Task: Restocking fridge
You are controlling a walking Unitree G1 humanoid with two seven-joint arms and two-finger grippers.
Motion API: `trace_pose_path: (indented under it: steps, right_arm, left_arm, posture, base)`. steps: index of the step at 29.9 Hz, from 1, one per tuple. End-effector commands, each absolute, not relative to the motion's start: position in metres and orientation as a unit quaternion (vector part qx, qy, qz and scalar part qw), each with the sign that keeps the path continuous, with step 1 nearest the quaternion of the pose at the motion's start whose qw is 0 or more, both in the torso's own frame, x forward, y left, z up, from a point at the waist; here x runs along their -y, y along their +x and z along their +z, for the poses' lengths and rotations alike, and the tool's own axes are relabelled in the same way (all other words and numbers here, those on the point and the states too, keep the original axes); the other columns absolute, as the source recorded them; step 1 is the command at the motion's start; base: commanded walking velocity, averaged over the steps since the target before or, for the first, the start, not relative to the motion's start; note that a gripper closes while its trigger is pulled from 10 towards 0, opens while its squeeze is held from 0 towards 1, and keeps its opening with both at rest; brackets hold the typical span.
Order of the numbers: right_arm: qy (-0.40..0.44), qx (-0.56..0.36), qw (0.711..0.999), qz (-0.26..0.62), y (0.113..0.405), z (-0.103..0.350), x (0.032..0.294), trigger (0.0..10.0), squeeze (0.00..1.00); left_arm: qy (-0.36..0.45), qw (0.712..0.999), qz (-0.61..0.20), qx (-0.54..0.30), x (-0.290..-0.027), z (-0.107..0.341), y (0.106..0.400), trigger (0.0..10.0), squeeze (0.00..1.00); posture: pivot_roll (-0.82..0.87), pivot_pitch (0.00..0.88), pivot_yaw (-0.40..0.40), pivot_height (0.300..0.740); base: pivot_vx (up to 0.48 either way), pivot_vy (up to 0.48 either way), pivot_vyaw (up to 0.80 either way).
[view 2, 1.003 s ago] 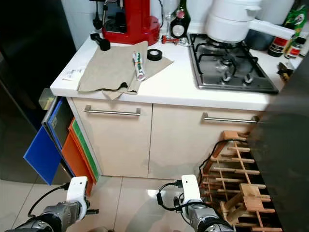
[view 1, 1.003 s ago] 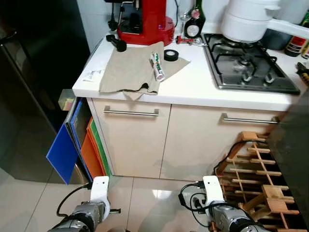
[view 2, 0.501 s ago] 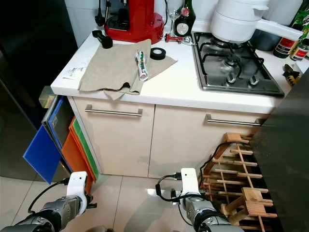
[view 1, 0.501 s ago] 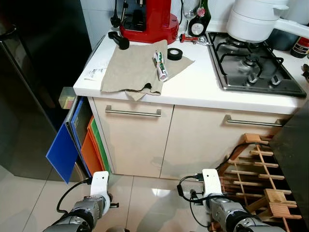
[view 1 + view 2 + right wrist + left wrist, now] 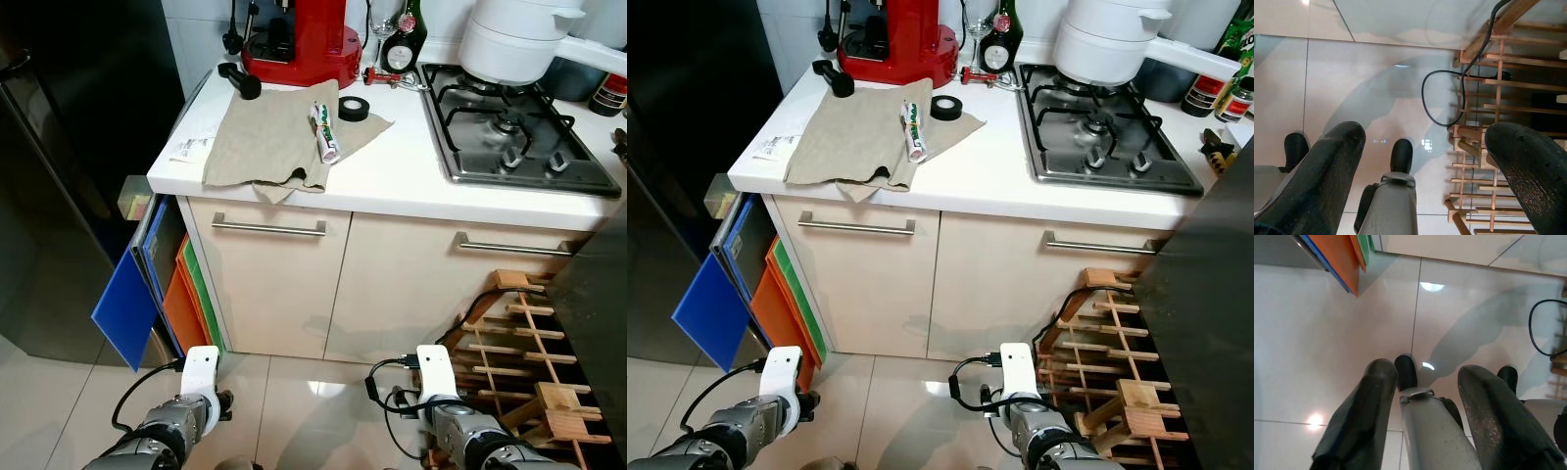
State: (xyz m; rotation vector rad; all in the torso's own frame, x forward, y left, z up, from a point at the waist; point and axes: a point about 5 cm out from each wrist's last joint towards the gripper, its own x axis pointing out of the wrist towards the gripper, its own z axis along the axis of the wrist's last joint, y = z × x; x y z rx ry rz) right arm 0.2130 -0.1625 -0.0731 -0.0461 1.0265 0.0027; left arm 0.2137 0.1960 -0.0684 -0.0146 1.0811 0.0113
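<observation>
While both sets of jaws spread (empty) over floor tiles (image 5: 1327, 333): counter edge (image 5: 392, 201) ahead.

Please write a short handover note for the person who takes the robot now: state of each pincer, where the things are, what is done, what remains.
Left pincer: open, empty, hanging low above the floor tiles.
Right pincer: open, empty, low beside the wooden rack.
Black fridge: on the robot's left, next to the white counter. I cannot tell whether its door is open.
On the counter: beige cloth with a tube on it, roll of black tape, red coffee machine.
Done: nothing picked up yet.
Left: find the items to stock, then load the fridge.
</observation>
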Motion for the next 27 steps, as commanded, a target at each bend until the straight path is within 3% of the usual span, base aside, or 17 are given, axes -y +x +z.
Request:
trace_pose_path:
  steps: [1,27]
  right_arm:
    - [-0.029,-0.498,0.867,0.004,0.207,-0.076,0.165,10.0,1.0]
    - [-0.041,-0.501,0.865,0.007,0.204,-0.078,0.168,10.0,1.0]
  left_arm:
    - [0.003,0.855,-0.005,-0.518,-0.199,-0.07,0.21,10.0,1.0]
    - [0.022,0.856,-0.026,-0.516,-0.194,-0.069,0.213,10.0,1.0]
  posture:
    - [-0.01,0.0,-0.031,0.74]
    - [-0.02,0.0,-0.039,0.74]
  base:
    - [0.0,0.0,0.0]
    - [0.0,0.0,0.0]
